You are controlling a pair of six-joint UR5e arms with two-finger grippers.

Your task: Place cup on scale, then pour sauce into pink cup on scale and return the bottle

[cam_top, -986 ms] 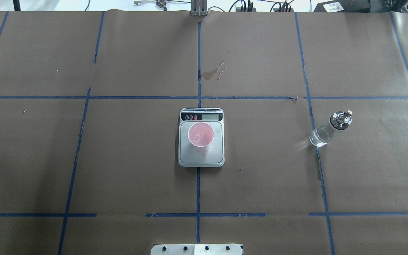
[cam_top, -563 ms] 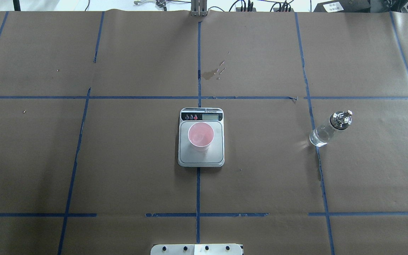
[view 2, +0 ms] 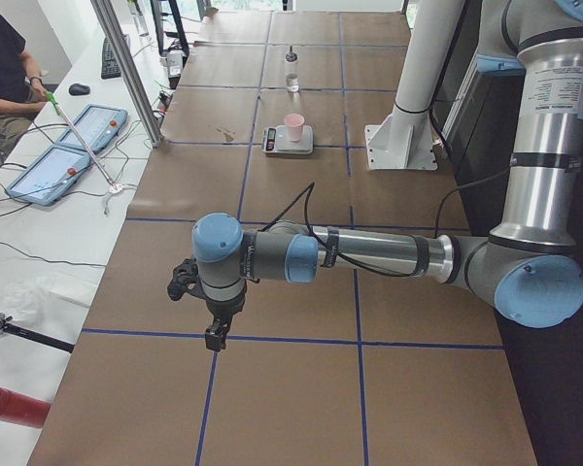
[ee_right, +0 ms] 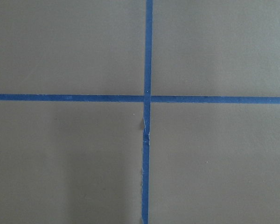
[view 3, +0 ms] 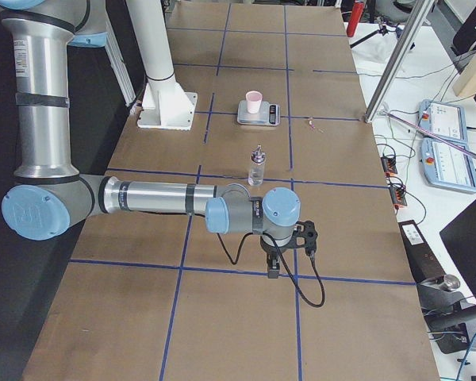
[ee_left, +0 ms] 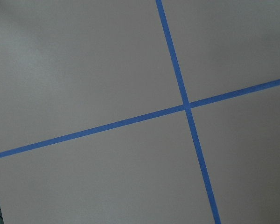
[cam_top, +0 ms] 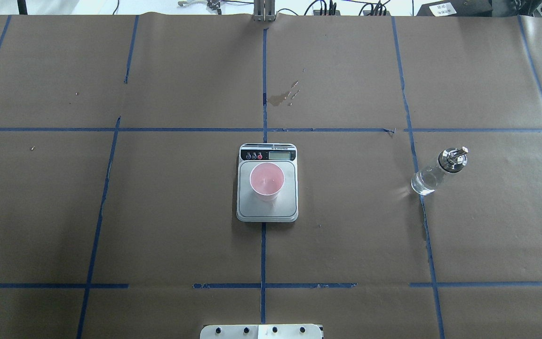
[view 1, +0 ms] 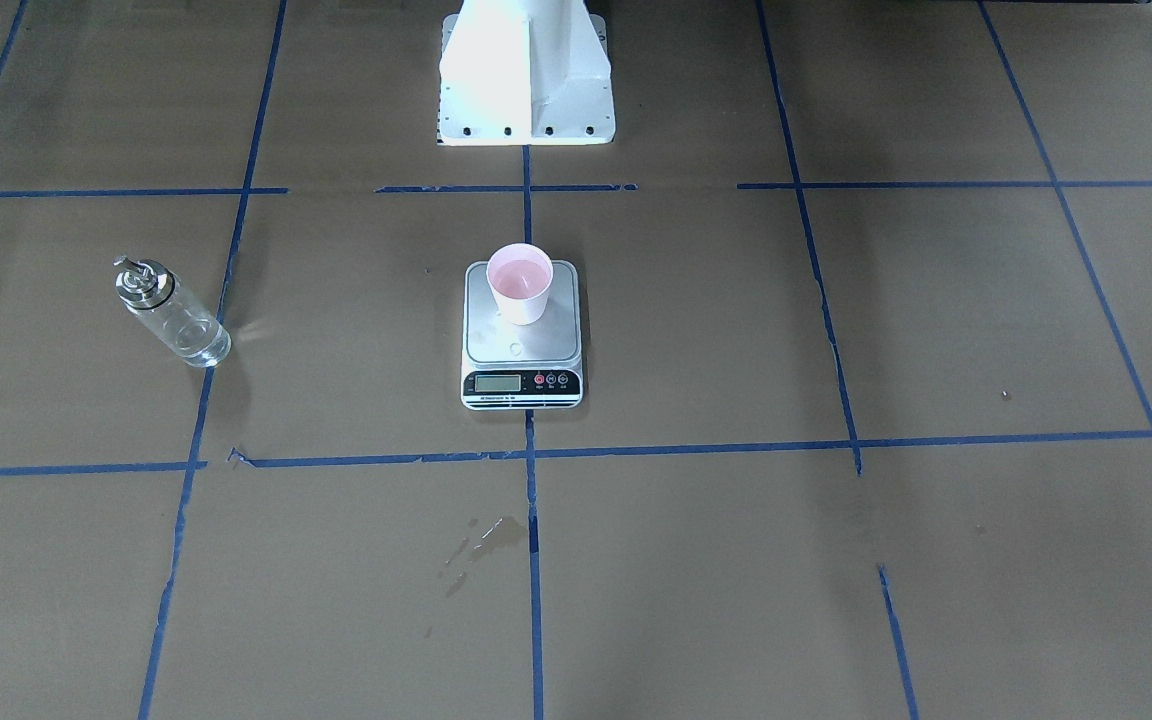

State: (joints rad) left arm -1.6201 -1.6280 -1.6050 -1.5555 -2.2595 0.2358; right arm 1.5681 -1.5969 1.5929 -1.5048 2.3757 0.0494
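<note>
The pink cup (cam_top: 267,180) stands upright on the steel platform of the scale (cam_top: 287,207) at the table's middle, and shows in the front view too (view 1: 520,280). The clear glass bottle (cam_top: 433,175) with its silver spout cap stands alone on the paper to the scale's right, with clear sauce low inside it (view 1: 198,345). No gripper touches any of them. My left gripper (view 2: 215,335) hangs over a tape crossing far off at the table's left end. My right gripper (view 3: 274,272) hangs over a crossing at the right end. I cannot tell if either is open or shut.
The white robot base plate (cam_top: 261,331) sits at the near edge. A wet stain (cam_top: 280,98) marks the paper beyond the scale. Blue tape lines grid the brown paper. A seated operator (view 2: 0,68) and tablets (view 2: 63,155) are past the far edge.
Only the glints inside the cup have shifted. The cup, scale and bottle have not moved.
</note>
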